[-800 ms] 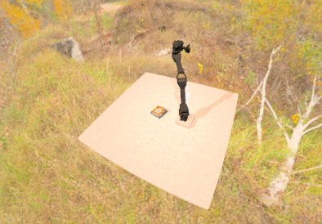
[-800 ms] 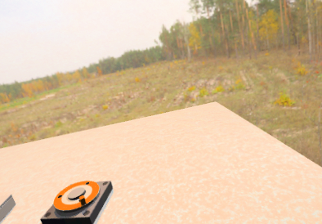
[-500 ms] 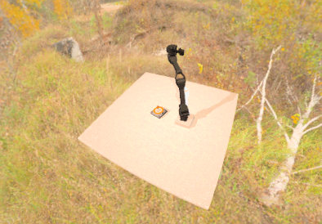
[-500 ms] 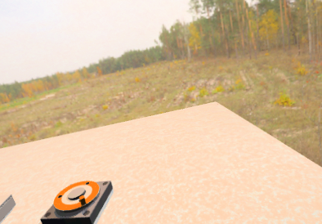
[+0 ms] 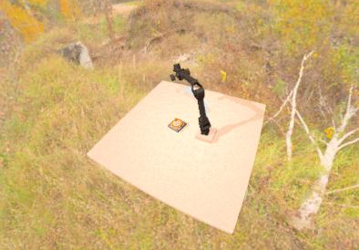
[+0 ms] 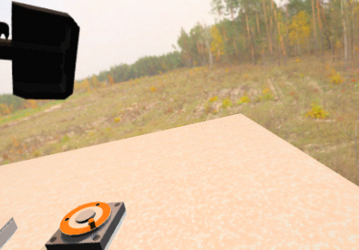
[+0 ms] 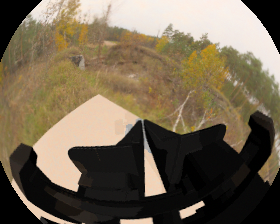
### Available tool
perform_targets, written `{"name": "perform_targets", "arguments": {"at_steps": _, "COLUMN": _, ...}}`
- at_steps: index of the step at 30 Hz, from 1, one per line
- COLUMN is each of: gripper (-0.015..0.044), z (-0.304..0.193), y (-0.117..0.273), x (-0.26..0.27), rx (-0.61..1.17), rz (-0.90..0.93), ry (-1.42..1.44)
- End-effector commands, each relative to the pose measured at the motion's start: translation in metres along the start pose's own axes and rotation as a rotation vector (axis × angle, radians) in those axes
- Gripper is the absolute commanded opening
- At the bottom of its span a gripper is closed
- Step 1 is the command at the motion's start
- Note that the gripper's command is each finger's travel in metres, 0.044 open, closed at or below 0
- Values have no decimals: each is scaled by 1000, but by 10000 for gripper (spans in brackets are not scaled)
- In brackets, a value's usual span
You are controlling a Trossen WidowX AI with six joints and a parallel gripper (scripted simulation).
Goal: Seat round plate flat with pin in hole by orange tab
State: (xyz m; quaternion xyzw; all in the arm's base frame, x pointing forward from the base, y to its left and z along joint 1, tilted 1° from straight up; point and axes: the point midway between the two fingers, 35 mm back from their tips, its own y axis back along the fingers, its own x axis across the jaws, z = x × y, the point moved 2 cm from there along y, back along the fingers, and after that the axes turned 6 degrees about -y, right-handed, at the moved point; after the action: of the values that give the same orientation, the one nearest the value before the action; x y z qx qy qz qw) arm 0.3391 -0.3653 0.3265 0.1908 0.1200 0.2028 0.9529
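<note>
Top view shows the arm folded high, with the end effector (image 5: 175, 72) up and well away from the base (image 5: 177, 125), on the far side of it toward the table's (image 5: 159, 171) back edge. Seen from the wrist, the two fingers stand pressed together with only a sliver of light between them and nothing gripped, so the end effector is clenched on air.

Seen from outside, the orange plate (image 6: 85, 218) lies on the dark square base, its hub over the post and its orange tab (image 6: 92, 224) pointing to the near side of the base. The pin and the hole are too small to make out, and so is any tilt of the plate.

From here the main risk, I judge, is in the approach. Closed fingers can nudge the tab round, but coming down off-centre would press the plate harder onto the pin or shove the whole base across the table. Turning too far would carry the hole past the pin. Dragging on the rim while withdrawing could lift the plate again.
</note>
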Motion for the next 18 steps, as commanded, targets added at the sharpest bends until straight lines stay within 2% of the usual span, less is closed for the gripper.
{"name": "perform_targets", "arguments": {"at_steps": 1, "gripper": 0, "z": -46, "y": 12, "x": 42, "rx": 143, "rz": 136, "ry": 118}}
{"name": "perform_targets", "arguments": {"at_steps": 8, "gripper": 0, "z": -137, "y": 52, "x": 104, "rx": 422, "rz": 358, "ry": 323}}
{"name": "perform_targets", "arguments": {"at_steps": 18, "gripper": 0, "z": -246, "y": 132, "x": 138, "rx": 792, "rz": 582, "ry": 580}}
